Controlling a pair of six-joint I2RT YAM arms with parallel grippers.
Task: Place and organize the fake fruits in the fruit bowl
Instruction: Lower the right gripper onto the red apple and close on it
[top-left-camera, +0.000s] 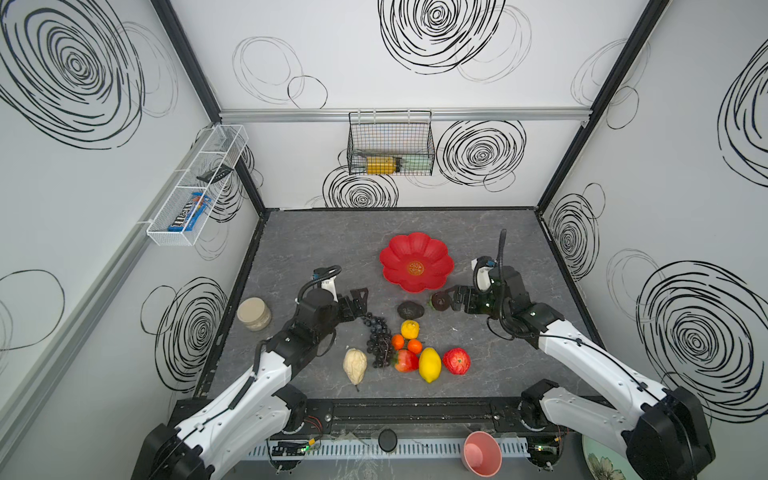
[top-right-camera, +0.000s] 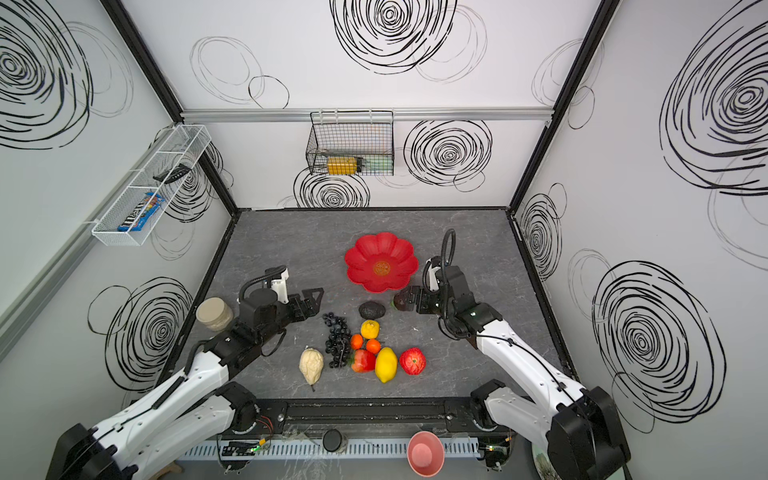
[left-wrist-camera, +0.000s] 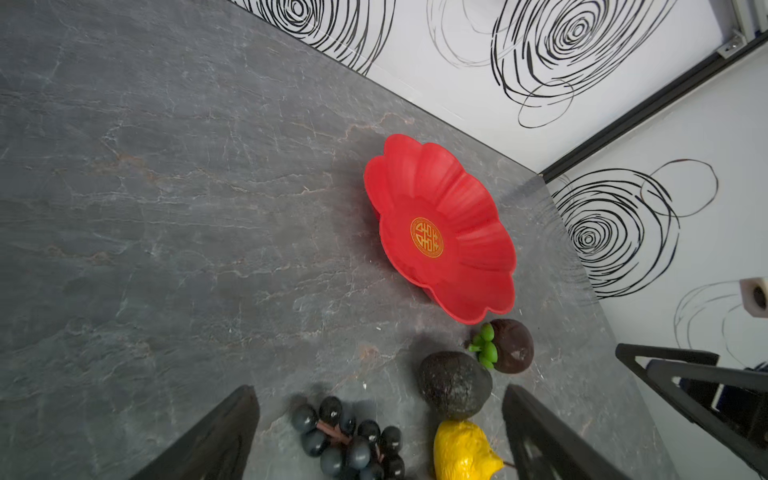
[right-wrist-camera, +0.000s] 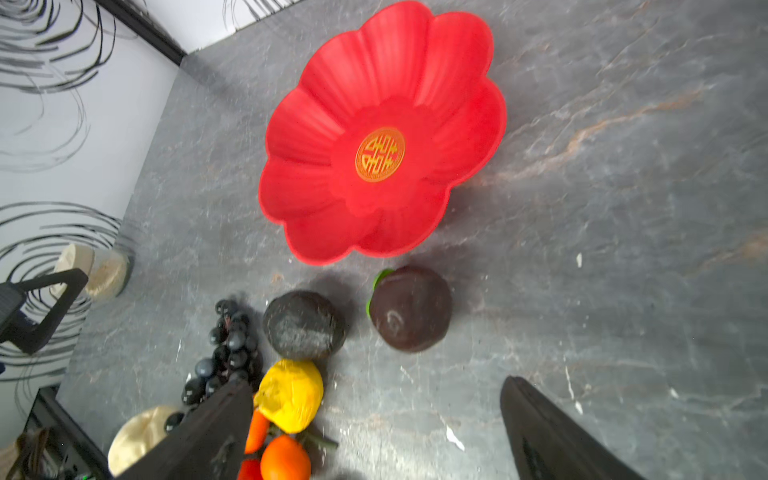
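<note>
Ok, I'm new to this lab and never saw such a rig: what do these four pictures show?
Two white robot arms reach over a grey table, each ending in a two-fingered gripper. Two pictures look down on the whole scene from above; the other two come from cameras on the arms' wrists, looking out between the dark fingers. On the table lie an empty red flower-shaped bowl and, nearer the arms, plastic fruits: grapes, avocado, mangosteen, lemon, oranges, apple, strawberry, a cream wrinkled fruit. The left gripper and the right gripper are both open and hold nothing; the right one hovers just by the mangosteen.
</note>
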